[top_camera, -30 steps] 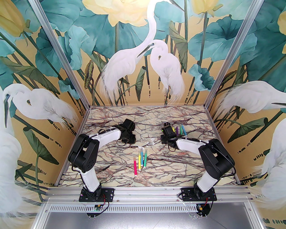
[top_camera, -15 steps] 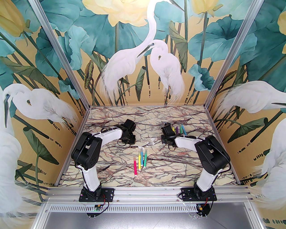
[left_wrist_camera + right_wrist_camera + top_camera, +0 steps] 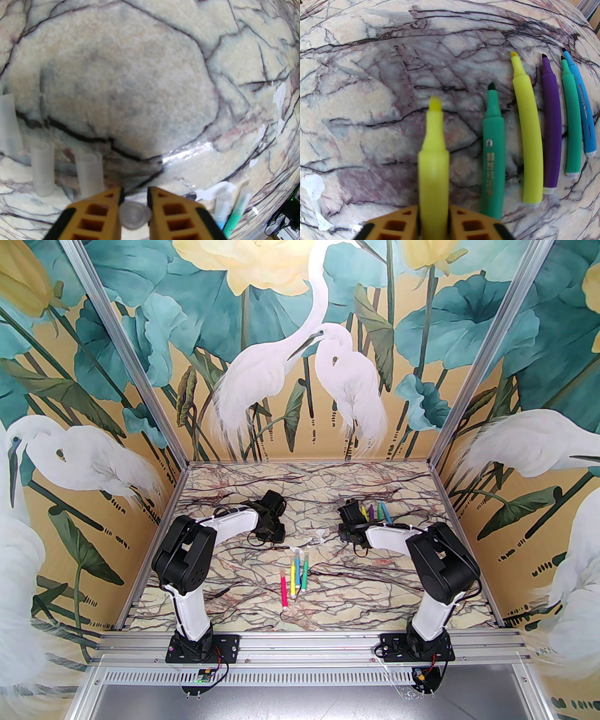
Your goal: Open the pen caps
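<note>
Left gripper (image 3: 135, 191), bottom centre of left wrist view: jaws narrow, pinching a clear cap (image 3: 134, 214) seen end-on, both fingers touching it. The cap is off any pen.

Three loose caps (image 3: 43, 168) sit on the marble-pattern table (image 3: 243, 596) at lower left of the same view: two just beside the left finger, one further out at the left edge. None of them touch each other.

At lower right of that view, a blue pen (image 3: 221, 221) and a green pen (image 3: 234, 218) lie side by side, each with a clear cap on its end.

In the top view these two belong to a row of four in the centre of the frame, with a pink pen (image 3: 284, 589) and a yellow pen (image 3: 294, 581). The left gripper (image 3: 269, 528) is up and left of the row.

Right gripper (image 3: 433, 207), bottom centre of right wrist view: closed on a yellow highlighter (image 3: 433, 150) with a bare tip pointing to the top of the frame.

To its right, five uncapped pens lie on the table roughly parallel, tips up-frame:
- green marker (image 3: 492, 150)
- second yellow highlighter (image 3: 528, 140)
- purple marker (image 3: 552, 121)
- second green marker (image 3: 571, 121), touching the blue one
- blue marker (image 3: 584, 110)

In the top view the right gripper (image 3: 351, 523) is right of centre, with the uncapped group just beside it on the upper right.
</note>
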### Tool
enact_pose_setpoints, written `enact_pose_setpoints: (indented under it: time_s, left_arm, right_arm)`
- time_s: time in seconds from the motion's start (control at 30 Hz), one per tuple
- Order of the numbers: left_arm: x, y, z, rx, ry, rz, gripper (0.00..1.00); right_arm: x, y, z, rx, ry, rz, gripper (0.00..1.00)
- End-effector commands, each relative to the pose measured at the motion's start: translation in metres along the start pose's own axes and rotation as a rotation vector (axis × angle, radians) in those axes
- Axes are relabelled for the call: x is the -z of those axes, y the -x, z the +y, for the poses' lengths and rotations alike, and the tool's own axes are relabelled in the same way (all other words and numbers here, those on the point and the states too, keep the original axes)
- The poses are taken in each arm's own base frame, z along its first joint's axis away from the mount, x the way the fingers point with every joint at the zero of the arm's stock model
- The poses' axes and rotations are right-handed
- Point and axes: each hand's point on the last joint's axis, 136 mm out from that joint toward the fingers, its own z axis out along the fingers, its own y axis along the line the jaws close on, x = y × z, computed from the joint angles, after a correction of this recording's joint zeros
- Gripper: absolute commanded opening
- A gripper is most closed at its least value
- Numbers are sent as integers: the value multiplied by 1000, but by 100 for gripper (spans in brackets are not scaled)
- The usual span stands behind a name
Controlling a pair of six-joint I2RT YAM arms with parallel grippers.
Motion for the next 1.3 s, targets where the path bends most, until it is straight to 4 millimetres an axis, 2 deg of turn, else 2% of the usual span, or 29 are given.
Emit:
enact_pose_setpoints:
  time_s: [0.0,0.37,0.63,0.73,0.97,1.27]
  left_arm:
    - [-1,2,0,-22,22,8,26]
    - [2,1,1,-26,32,6,30]
    - [24,11,-16,-30,-66,-74,35]
    - [36,16,-22,-32,-105,-113,41]
    - [63,20,-29,-52,-166,-231,66]
    - [81,18,-11,-22,-165,-355,75]
  right_arm:
    - [0,2,-6,-16,-35,4,30]
    - [8,5,-6,-13,-26,-7,32]
    - [31,14,-2,-4,26,-52,38]
    - [43,17,1,-7,60,-71,40]
    - [68,10,14,-10,158,-82,42]
    - [102,-18,41,6,234,-104,46]
